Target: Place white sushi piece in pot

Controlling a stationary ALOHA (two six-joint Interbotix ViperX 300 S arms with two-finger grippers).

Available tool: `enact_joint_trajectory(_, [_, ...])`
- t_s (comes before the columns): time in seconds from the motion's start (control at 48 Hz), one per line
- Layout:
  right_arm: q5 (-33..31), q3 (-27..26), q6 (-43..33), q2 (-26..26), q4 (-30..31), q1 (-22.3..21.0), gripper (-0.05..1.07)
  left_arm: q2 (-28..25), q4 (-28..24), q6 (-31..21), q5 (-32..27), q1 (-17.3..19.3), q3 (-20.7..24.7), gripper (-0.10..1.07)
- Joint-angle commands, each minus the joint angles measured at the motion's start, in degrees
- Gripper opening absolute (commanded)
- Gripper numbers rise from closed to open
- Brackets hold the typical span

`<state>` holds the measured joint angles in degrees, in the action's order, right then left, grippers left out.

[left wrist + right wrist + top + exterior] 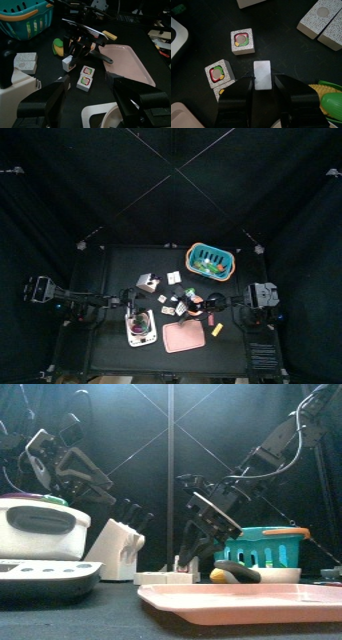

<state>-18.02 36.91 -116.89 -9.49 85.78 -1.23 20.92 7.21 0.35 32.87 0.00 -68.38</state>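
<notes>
The white sushi piece (pixel 262 75) is held in my right gripper, a plain white oblong. My right gripper (pixel 262 84) is down over it, closed on it, with one fingertip on each long side of the piece. From the left wrist view, the same piece (pixel 67 63) is held in the fingertips of the lowered right gripper (pixel 75 50). The pot (pixel 40 524), pale with a dark handle, stands at the front left on a light base. My left gripper (pixel 90 95) hovers open near the pot (pixel 139 331), holding nothing.
Two filled sushi pieces (pixel 242 41) (pixel 219 72) lie just beside the white one. Speckled grey blocks (pixel 321 20) and green and yellow toy vegetables (pixel 328 102) are close by. The pink board (pixel 241 599) lies at the front, the teal basket (pixel 210 258) behind.
</notes>
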Motion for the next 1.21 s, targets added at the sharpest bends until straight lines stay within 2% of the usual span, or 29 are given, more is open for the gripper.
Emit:
enact_joint_trajectory(0.0, [-0.18, -0.79, 0.00, 2.72, 0.00, -0.18, 0.59, 0.18, 0.09, 0.09, 0.62, -0.26, 0.53, 0.94])
enact_joint_trajectory(0.229, [-0.18, -1.41, -0.09, 4.31, 0.26, 0.18, 0.59, 2.64, -0.09, 0.53, 0.53, 0.18, -0.09, 0.94])
enact_joint_trajectory(0.458, [0.44, -6.42, 0.00, 5.10, 1.67, 3.78, 0.59, 14.59, -2.99, 0.44, -1.67, 2.02, -4.13, 0.94])
enact_joint_trajectory(0.562, [0.88, -9.84, 0.00, 4.48, 4.04, 5.63, 0.59, 20.92, -3.78, 0.44, -5.01, 3.60, -6.68, 0.94])
enact_joint_trajectory(0.688, [1.05, -14.15, -0.09, 2.90, 5.45, 7.21, 0.59, 25.31, -3.69, 0.35, -9.23, 6.24, -9.23, 0.94])
enact_joint_trajectory(0.771, [1.05, -16.44, -0.18, 1.49, 5.01, 7.65, 0.59, 26.19, -3.60, 0.18, -10.20, 7.65, -10.99, 0.94])
enact_joint_trajectory(0.917, [1.32, -20.92, -0.09, -1.58, 2.37, 8.61, 0.59, 26.28, -3.69, 0.26, -10.11, 7.73, -13.45, 0.94])
enact_joint_trajectory(1.188, [4.22, -28.13, 0.00, -7.38, 1.93, 9.58, 0.59, 26.46, -5.36, 0.35, -10.11, 7.73, -13.36, 0.94])
